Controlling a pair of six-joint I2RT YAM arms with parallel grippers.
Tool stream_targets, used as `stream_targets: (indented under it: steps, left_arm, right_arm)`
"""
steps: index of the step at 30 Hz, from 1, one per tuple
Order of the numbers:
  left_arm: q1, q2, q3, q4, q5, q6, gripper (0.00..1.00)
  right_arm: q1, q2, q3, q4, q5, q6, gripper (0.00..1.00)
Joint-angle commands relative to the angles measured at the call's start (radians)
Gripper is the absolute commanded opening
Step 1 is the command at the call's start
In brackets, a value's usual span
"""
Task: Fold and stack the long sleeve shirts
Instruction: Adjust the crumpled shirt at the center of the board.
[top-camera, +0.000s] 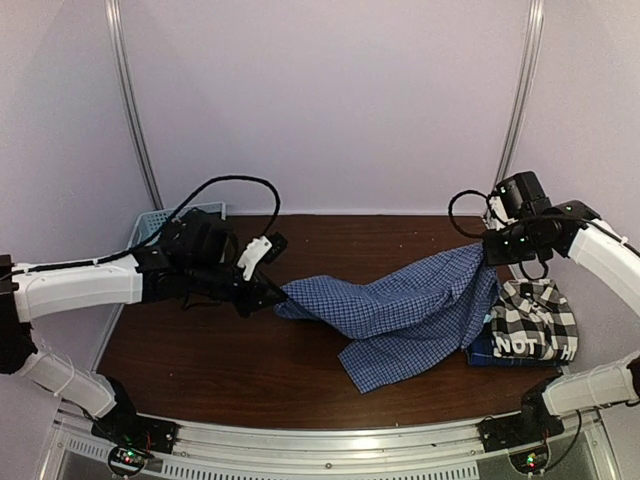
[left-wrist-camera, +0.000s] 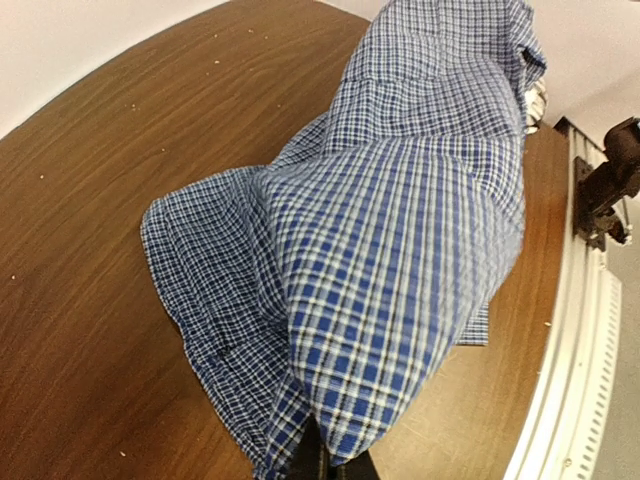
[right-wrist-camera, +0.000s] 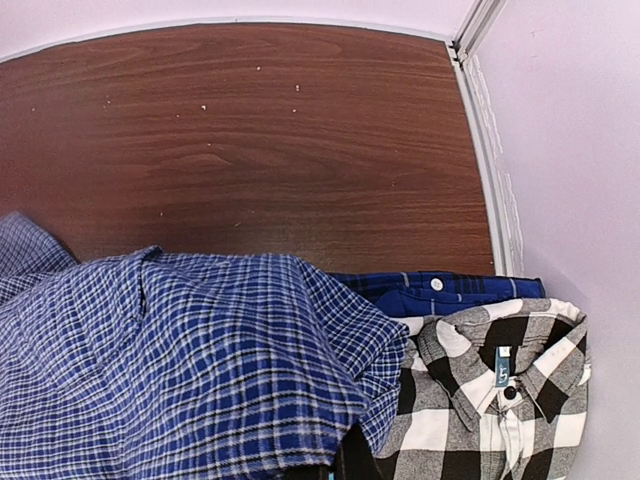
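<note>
Between left hand and right hand stretches the blue check shirt; worktop beyond both lies open.

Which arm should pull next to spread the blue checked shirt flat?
Left, probably: the left gripper grips the blue checked cloth shirt over open brown wooden table; the right gripper sits by the black-and-white plaid shirt.

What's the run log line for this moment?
left hand: shut on blue check shirt | right hand: shut on it | black-and-white plaid shirt: lying right
</note>
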Motion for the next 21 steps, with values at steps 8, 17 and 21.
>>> stream_targets:
  steps: [8, 17, 21]
  left_arm:
    - [0.155, -0.132, 0.083, -0.272, 0.260, 0.020, 0.03]
    - [0.218, 0.292, 0.267, -0.184, 0.173, -0.097, 0.06]
    - [0.260, 0.460, 0.365, -0.123, 0.106, -0.168, 0.12]
  right_arm:
    - [-0.046, 0.038, 0.034, 0.019, -0.008, -0.028, 0.00]
    - [-0.046, 0.093, -0.024, 0.145, -0.064, 0.018, 0.00]
    - [-0.046, 0.166, -0.035, 0.188, -0.022, 0.037, 0.00]
